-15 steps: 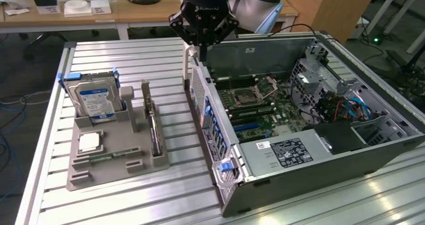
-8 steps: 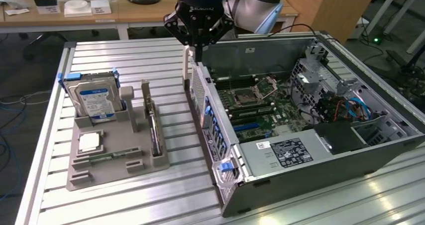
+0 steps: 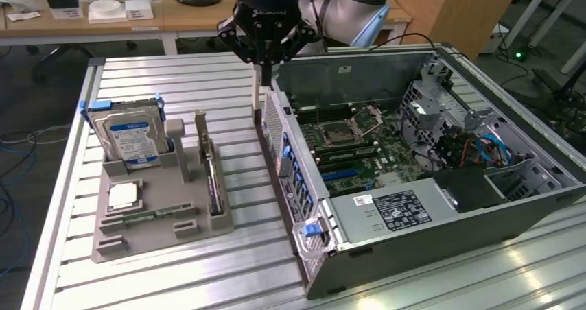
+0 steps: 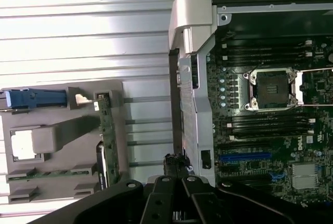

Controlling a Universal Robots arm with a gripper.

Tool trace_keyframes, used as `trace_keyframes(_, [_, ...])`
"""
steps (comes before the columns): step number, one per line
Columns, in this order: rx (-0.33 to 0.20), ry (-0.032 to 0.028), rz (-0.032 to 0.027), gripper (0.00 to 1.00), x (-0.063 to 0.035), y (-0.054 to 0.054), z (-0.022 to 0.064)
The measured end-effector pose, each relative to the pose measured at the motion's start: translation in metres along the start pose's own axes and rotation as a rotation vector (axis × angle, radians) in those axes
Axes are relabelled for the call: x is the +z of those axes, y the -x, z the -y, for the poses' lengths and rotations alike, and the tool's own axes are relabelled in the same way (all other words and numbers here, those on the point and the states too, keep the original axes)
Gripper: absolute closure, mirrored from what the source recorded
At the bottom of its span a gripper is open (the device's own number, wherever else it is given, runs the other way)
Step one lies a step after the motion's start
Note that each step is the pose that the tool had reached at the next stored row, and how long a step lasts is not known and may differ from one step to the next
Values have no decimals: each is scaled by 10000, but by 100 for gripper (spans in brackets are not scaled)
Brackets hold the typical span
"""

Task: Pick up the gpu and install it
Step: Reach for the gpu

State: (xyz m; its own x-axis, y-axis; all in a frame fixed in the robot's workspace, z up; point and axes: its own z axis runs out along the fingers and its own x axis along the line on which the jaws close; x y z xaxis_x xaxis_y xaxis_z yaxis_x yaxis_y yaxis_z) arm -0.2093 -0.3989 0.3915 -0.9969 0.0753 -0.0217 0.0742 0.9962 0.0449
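Robotiq gripper is pressed together, hanging over the rear wall of the Dell case; gpu is just standing on edge in the grey holder on the bench

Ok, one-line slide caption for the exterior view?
Shut gripper above rear wall of open computer case; gpu upright in gray holder.

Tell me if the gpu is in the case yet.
No: the gpu stands on edge in the gray holder, outside the computer case.
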Motion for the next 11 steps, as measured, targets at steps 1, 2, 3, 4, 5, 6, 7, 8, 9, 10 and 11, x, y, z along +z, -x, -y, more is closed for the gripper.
trace_keyframes(1, [0, 1, 0, 89, 1, -13, 1])
trace_keyframes(2, [0, 0, -1, 89, 0, -25, 2])
trace_keyframes(3, [1, 0, -2, 89, 0, -38, 3])
trace_keyframes(4, [1, 0, -2, 89, 0, -50, 4])
trace_keyframes(5, [1, 0, -2, 89, 1, -62, 5])
trace_keyframes(6, [1, 0, -4, 89, 1, -75, 6])
trace_keyframes(7, [1, 0, -4, 89, 1, -87, 7])
trace_keyframes(8, [1, 0, -5, 89, 1, -100, 7])
trace_keyframes(9, [0, 0, -4, 89, 1, -112, 8])
trace_keyframes(10, [0, -1, -6, 89, 1, -125, 9])
trace_keyframes(11, [0, -1, -6, 89, 1, -138, 10])
